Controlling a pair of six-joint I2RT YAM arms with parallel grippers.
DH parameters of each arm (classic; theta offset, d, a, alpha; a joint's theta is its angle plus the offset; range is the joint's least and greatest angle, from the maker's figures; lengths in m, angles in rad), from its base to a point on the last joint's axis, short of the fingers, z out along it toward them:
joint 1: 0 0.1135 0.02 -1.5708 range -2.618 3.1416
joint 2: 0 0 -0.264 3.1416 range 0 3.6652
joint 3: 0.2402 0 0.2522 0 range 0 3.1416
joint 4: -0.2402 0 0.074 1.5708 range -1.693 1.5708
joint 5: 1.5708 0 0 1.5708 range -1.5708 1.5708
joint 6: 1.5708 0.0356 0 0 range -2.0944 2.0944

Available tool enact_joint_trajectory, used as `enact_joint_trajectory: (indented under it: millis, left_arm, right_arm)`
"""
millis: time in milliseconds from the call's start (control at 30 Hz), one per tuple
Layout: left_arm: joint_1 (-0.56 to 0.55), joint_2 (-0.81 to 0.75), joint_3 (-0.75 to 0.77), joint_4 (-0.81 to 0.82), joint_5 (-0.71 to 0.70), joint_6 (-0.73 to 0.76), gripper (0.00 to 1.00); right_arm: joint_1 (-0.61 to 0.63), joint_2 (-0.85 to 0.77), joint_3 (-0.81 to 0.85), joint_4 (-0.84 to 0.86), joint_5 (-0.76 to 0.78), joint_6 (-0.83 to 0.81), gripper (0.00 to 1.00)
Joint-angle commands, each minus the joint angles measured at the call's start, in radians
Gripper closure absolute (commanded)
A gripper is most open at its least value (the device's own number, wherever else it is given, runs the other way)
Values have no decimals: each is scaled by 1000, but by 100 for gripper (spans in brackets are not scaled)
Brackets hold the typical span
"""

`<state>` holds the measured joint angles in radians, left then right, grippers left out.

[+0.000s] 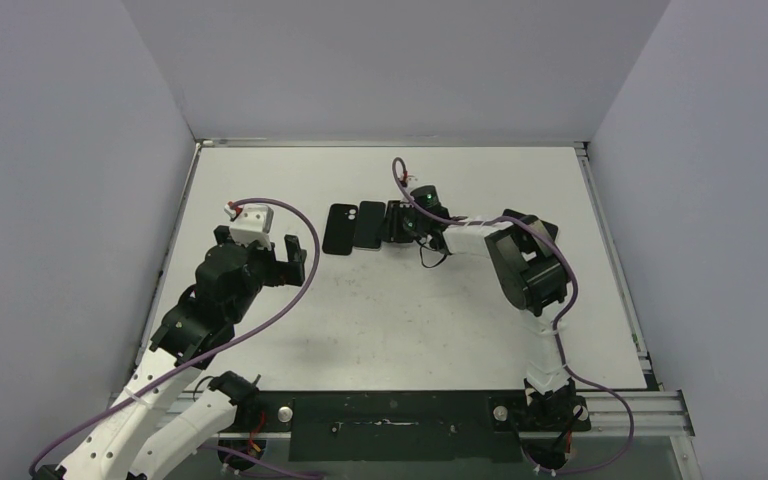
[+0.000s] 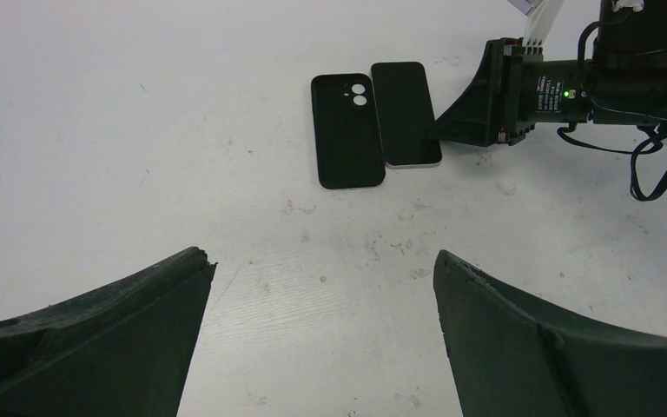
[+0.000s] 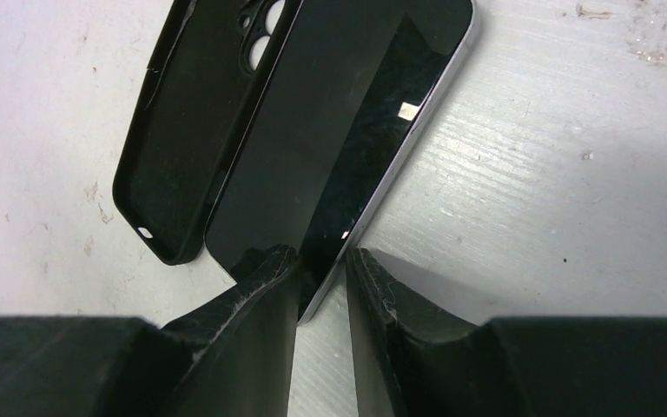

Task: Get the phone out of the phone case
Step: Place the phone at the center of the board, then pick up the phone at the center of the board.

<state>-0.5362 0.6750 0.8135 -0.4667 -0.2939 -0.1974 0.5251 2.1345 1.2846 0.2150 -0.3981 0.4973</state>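
Left arm sits nearest, at the near-left. The left end effector is spread wide w/ nothing btwn its fingers, hanging over bare worktop well apart from the task items. The worktop is white and scuffed.

Right arm reaches from the near-right across to the far-centre. The right end effector has its fingers almost together but opening, no longer holding the phone, at the thin edge on its right side, close to a corner.

Phone case: black, lying open side up and empty, camera cut-outs showing, far-centre of the worktop. The phone is out of it, just right of it, long sides parallel. Edges may touch; can't tell from these views.

Judgement: extraction is basically done, and what's left is backing the right arm away.
- Open the fingers clear of the bezel, so they don't lever the screen.
- Back out to the right along the approach line.
- Left arm isn't needed unless the case slides.
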Motion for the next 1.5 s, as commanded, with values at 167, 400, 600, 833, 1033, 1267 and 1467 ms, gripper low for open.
enact_joint_trajectory:
  millis: [167,400,600,833,1033,1267,1467]
  left_arm:
    - [-7,-11,5,52,12,13,3]
    - [-7,-15,3,53,6,13,3]
    - [-7,-13,3,53,7,13,3]
    - [-7,-9,3,53,9,14,3]
    - [-6,-4,5,54,10,15,3]
    - [-7,-2,5,55,15,15,3]
    - [-6,1,4,57,15,15,3]
  right_arm:
    - [-17,-88,-22,-49,25,-64,61]
    - [-74,-19,38,31,16,-1,48]
    - [-138,97,117,142,-127,94,42]
    - [-164,281,311,160,-281,148,40]
    - [-164,361,402,173,-352,186,40]
    - [-149,376,395,197,-395,192,41]
    - [-136,372,365,208,-406,187,42]
